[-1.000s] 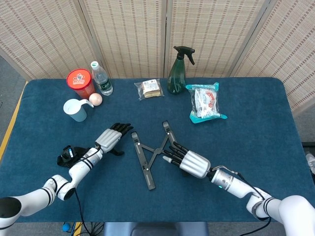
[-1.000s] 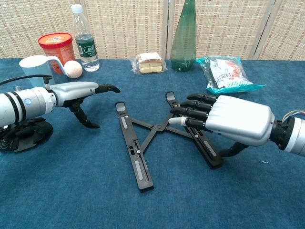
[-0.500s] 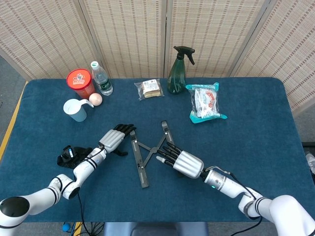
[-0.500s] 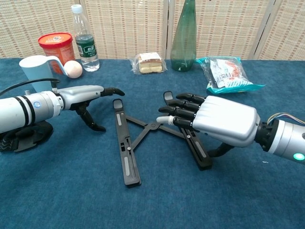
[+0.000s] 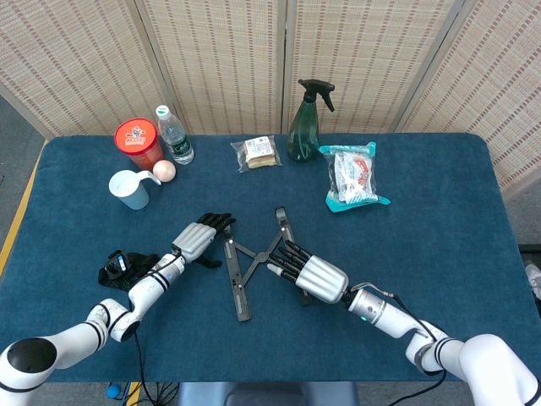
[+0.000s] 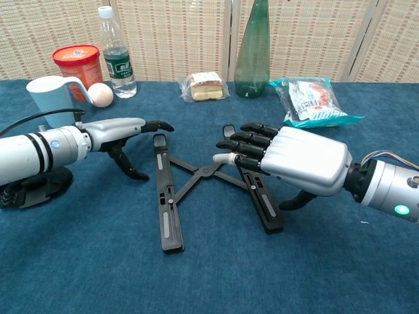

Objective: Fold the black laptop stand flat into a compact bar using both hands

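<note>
Laptop stand (image 6: pixel 196 180) lies near the middle of the surface (image 5: pixel 439 245), a little toward the front edge, only partly folded. Its two long rails are apart, joined by the crossed links between them, and splay wider toward the front. Not yet a bar: my judgement is that the closing is perhaps half done and the rails have to be pushed together until they lie side by side.

My left robot hand (image 6: pixel 121 131) is just beside the left rail's far end, fingers stretched out, thumb hanging down, holding nothing; whether a fingertip touches the rail I cannot tell. My right robot hand (image 6: pixel 288 160) lies over the right rail, fingers extended toward the cross links, nothing clasped. It seems to bear on the rail sideways, but contact is hidden under the palm.

Containers, all toward the far edge:
- Light blue mug (image 5: pixel 131 189), far left; inside looks empty, not certain.
- Red-lidded tub (image 5: pixel 138 142), closed, contents hidden.
- Water bottle (image 5: pixel 174 135), capped.
- Green spray bottle (image 5: pixel 304 124), far centre; level unreadable.
- Clear pack (image 5: pixel 259 152) holding a sandwich-like block.
- Snack bag (image 5: pixel 353 176), sealed.
</note>
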